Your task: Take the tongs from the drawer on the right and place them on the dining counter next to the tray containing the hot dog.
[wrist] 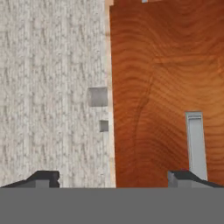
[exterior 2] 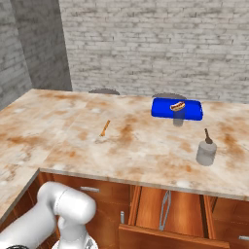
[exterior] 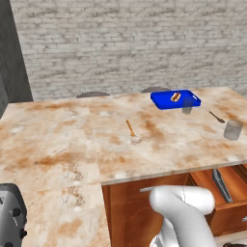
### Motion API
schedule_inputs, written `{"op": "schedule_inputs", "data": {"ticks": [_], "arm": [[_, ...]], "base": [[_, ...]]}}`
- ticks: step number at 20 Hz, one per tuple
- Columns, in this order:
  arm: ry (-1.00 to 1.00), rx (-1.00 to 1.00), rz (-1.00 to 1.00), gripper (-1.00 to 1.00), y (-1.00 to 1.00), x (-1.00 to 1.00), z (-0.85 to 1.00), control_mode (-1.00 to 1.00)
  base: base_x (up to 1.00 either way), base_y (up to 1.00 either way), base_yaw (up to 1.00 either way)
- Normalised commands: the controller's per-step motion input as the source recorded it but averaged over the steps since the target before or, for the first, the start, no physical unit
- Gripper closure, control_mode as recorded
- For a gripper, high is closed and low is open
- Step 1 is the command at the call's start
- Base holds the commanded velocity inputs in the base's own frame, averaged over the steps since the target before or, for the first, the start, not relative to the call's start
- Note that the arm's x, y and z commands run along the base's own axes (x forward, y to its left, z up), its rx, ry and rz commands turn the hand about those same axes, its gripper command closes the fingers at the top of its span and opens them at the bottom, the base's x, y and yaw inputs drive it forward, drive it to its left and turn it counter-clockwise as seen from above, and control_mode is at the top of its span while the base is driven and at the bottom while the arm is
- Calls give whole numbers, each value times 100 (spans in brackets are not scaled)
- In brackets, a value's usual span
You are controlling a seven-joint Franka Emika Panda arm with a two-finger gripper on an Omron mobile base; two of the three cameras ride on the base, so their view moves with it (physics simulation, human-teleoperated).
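Gripper (wrist: pixel 113 177) released, jaws wide apart. Tongs (exterior 2: pixel 165 209) lie in open drawer (exterior 2: pixel 189 214); tray (exterior 2: pixel 177 109) near counter (exterior 2: pixel 131 146) far edge.

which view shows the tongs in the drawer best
The right base view: the tongs lie whole on the open drawer floor. The left base view catches them foreshortened near the frame edge; the hand view shows only a grey handle.

Camera placement: two base views, one hand view.
Both base views look forward and down over the dining counter (exterior: pixel 58 144) from behind; hand view sits close against the drawer (wrist: pixel 166 87) front.
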Motion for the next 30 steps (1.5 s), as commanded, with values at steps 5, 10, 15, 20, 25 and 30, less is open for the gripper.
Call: {"op": "schedule_inputs", "data": {"ticks": [5,10,15,20,25,30], "arm": [[11,0,-2,-100,0,-37,53,-100],[23,-1,0,-100,0,-27,55,-100],[24,-3,-2,-100,2,-26,39,-100],[11,-3,-5,-100,4,-20,11,-100],[17,-1,-3,-100,0,-17,25,-100],[21,0,0,-100,0,-1,41,-100]], "base": [[0,0,0],[0,0,0],[0,0,0],[0,0,0],[0,0,0],[0,0,0]]}}
